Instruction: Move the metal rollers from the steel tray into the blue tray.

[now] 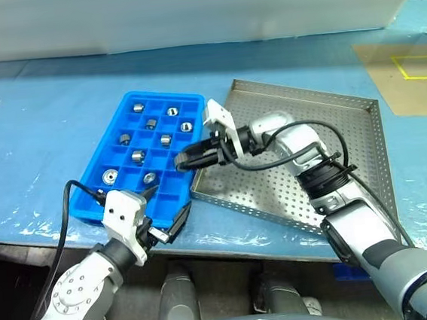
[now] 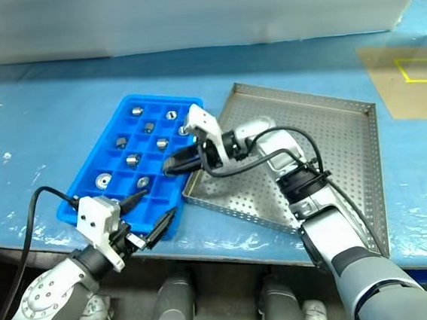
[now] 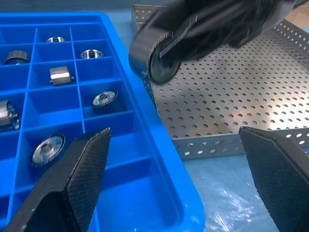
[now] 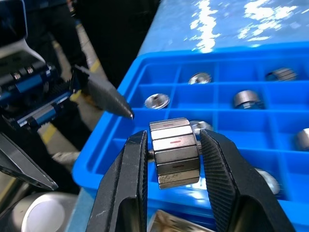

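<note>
roller (image 4: 175,152) above blue tray (image 4: 116,145) rim

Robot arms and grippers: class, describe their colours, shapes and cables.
Both arms have silver-grey rounded metal segments with black joints. The left gripper and right gripper each carry two black tapered fingers with cross-hatched textured pads, behind a white boxy wrist block. Loose black cables loop along each forearm.

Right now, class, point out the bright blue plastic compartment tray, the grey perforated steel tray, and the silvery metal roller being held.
Blue tray (image 1: 164,100): left eye view, far rim.
Steel tray (image 1: 347,128): left eye view, bare floor.
Held roller (image 4: 175,152): right wrist view, side face.
</note>
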Motion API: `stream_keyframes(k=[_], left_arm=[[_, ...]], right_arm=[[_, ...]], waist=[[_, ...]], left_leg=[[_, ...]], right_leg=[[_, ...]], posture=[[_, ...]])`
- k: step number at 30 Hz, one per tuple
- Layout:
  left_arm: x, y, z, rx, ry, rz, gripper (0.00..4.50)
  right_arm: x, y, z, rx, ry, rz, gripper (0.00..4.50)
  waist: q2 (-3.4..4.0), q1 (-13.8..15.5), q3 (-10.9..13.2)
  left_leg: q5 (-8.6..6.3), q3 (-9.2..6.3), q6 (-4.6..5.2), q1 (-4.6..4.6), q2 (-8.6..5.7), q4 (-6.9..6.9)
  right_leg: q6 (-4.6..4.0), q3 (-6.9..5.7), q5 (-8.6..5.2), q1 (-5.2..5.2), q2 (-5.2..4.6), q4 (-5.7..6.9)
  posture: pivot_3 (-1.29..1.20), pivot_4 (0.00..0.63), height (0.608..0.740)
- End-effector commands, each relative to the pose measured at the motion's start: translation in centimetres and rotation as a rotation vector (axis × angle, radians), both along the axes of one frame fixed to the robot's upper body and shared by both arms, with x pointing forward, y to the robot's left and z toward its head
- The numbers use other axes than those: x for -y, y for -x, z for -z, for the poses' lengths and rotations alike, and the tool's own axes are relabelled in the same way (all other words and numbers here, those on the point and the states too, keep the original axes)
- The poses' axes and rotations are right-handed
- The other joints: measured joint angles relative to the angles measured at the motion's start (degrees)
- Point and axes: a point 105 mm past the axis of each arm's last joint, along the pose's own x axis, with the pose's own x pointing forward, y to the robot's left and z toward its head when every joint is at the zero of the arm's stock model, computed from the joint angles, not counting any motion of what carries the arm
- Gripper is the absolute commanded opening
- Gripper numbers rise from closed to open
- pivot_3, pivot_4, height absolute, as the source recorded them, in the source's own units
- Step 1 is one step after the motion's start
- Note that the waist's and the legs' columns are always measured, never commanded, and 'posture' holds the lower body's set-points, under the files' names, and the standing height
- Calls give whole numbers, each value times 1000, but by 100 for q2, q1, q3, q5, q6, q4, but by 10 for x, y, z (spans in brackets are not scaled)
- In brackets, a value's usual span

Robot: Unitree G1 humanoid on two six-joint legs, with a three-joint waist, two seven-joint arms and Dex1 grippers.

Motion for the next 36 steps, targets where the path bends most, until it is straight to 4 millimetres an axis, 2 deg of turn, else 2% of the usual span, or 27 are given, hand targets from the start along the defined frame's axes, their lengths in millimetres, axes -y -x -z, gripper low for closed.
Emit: stream_keyframes(k=[1,7,13,17,22,25,27,32,36], left_arm=[[1,11,-12,43,-7,-5,4500],[-1,20,-6,14,-12,-24,4500],[-5,19,-2,11,-29,-28,4500],[-5,12,-2,27,-39,-20,4500],[-4,-10,-8,80,-25,-18,4500],[1,-26,-17,113,35,7,4500],[6,-34,-19,122,41,51,4500],[19,-59,-24,150,48,154,4500],[25,-82,-23,174,35,191,4500]], right_arm=[[-13,16,-3,43,-8,-77,1171],[-22,24,15,25,15,-68,1171],[-25,18,40,40,64,0,1171],[-20,13,43,75,73,30,2524],[-12,2,14,30,-45,86,4246],[0,-4,-12,-26,-151,134,4246],[12,-8,-22,-45,-187,180,4246],[48,-20,-22,-2,-188,362,4246],[74,-26,-19,52,-201,539,4246]], waist=[[0,56,0],[2,254,1],[5,375,2],[7,380,2],[8,364,2],[8,305,2],[7,254,1],[4,30,-2],[2,-278,-4]], left_leg=[[1,-4,-2,1,0,0],[5,-37,-9,3,-5,-8],[6,-52,-12,4,-7,-13],[7,-54,-14,6,-10,-14],[11,-51,-20,10,-11,-13],[16,-45,-28,12,-10,-7],[18,-36,-32,11,-9,-4],[37,-32,-62,7,-12,-4],[39,-31,-65,9,-15,1]], right_leg=[[15,0,-8,0,0,1],[40,2,-24,1,2,0],[45,7,-26,0,4,0],[45,11,-26,1,3,1],[47,12,-25,3,5,9],[46,12,-23,5,7,15],[16,13,-5,4,10,19],[9,11,0,4,12,22],[9,12,3,5,11,27]], posture=[[515,150,740],[528,150,740],[521,150,740],[498,150,740],[408,150,740],[332,150,740],[304,150,740],[148,150,740],[28,150,740]])
